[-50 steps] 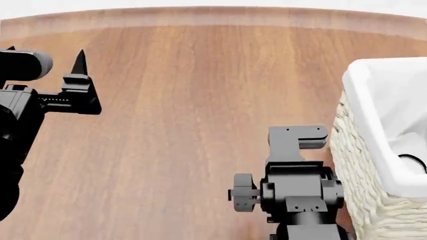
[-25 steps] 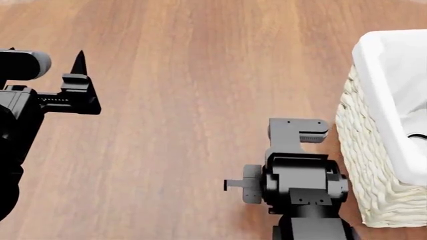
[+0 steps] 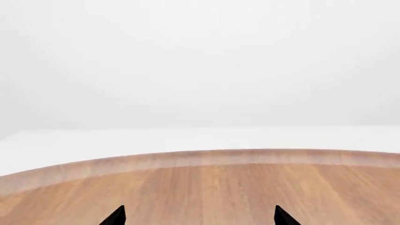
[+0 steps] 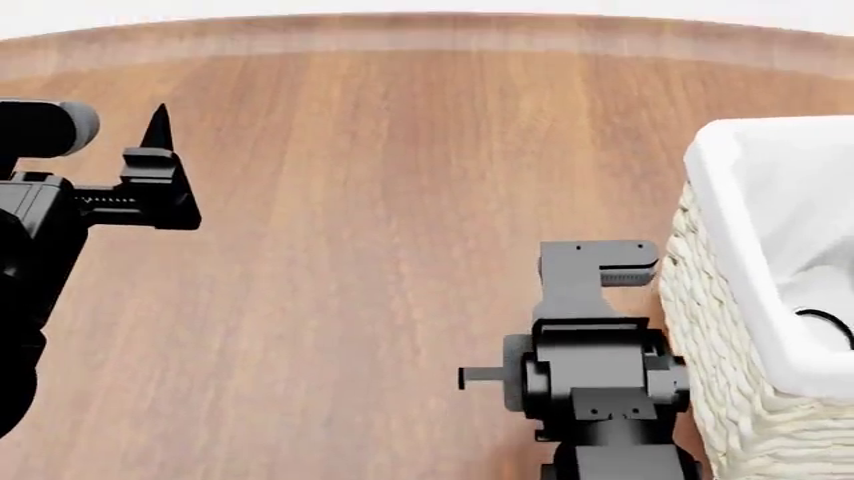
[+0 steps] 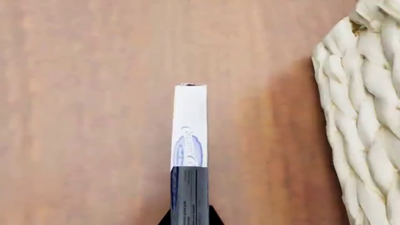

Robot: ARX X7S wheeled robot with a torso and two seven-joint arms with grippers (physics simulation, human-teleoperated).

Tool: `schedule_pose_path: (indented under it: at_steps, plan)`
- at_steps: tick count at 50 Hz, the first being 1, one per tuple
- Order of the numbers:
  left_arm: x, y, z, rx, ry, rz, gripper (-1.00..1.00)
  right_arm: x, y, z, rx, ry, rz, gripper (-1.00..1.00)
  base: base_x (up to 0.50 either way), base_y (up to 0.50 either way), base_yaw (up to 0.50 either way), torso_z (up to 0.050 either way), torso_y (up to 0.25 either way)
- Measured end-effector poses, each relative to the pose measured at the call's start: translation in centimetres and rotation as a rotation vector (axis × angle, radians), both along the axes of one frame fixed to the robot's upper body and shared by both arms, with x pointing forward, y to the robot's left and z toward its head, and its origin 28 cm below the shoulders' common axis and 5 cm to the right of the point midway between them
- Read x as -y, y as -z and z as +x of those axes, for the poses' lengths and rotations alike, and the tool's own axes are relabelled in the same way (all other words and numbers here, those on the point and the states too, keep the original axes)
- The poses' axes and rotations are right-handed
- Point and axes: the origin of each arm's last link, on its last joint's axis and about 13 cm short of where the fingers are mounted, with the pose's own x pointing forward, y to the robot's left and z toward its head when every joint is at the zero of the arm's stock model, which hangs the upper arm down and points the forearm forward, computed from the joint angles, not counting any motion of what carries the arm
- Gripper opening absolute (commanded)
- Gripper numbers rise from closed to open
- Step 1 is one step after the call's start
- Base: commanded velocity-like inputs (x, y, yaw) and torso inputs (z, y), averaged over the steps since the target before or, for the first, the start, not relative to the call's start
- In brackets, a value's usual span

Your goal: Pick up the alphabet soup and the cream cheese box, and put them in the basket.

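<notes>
My right gripper (image 5: 189, 218) is shut on the cream cheese box (image 5: 189, 122), a thin white box with blue print. It is held edge-on above the wooden table, just beside the woven wall of the basket (image 5: 368, 117). In the head view the right gripper (image 4: 597, 262) hangs close to the basket's (image 4: 727, 300) left wall, and the box is hidden under it. My left gripper (image 3: 200, 216) is open and empty, raised at the far left of the head view (image 4: 91, 105). The alphabet soup shows only as a dark rim inside the basket, at the right edge of the head view.
The round wooden table (image 4: 374, 200) has its curved far edge at the top of the head view. The basket's white cloth liner (image 4: 761, 200) folds over its rim, and a thin dark curved line (image 4: 827, 322) shows inside it. White floor lies beyond the table (image 3: 200, 140).
The head view dipped down towards the table and came back up. My right arm shifted slightly with the box still gripped. My left arm has not moved.
</notes>
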Motion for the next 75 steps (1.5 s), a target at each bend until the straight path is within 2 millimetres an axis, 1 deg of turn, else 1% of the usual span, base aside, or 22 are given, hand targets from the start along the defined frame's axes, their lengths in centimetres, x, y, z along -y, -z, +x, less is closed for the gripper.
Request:
schedule_pose_path:
  at_steps: [33, 39, 44, 51, 58, 69, 75]
  plan:
    - [-0.1, 0.0, -0.2, 0.001, 0.005, -0.001, 1.0, -0.4, -0.8, 0.4, 0.041, -0.039, -0.03, -1.0, 0.0, 0.0, 0.0, 0.0, 0.25]
    - [-0.1, -0.1, -0.2, 0.001, -0.003, -0.004, 1.0, -0.4, -1.3, 0.7, 0.061, -0.054, -0.025, -1.0, 0.0, 0.0, 0.0, 0.0, 0.005]
    - [-0.1, -0.1, -0.2, 0.002, -0.008, -0.003, 1.0, -0.4, -2.8, 1.2, 0.105, -0.071, -0.016, -1.0, 0.0, 0.0, 0.0, 0.0, 0.0]
    - [-0.1, -0.1, -0.2, 0.003, -0.012, -0.002, 1.0, -0.3, -6.1, 2.1, 0.181, -0.089, -0.008, -1.0, 0.0, 0.0, 0.0, 0.0, 0.0]
    - [-0.1, 0.0, -0.1, 0.002, -0.016, -0.003, 1.0, 0.0, -9.1, 2.3, 0.246, -0.099, -0.005, -1.0, 0.0, 0.0, 0.0, 0.0, 0.0]
    - [-0.1, 0.0, -0.1, 0.002, -0.018, -0.001, 1.0, 0.5, -12.2, 2.2, 0.317, -0.105, -0.001, -1.0, 0.0, 0.0, 0.0, 0.0, 0.0]
    - [-0.1, 0.1, -0.1, 0.001, -0.019, 0.0, 1.0, 1.4, -13.7, 1.9, 0.359, -0.07, -0.023, -1.0, 0.0, 0.0, 0.0, 0.0, 0.0]
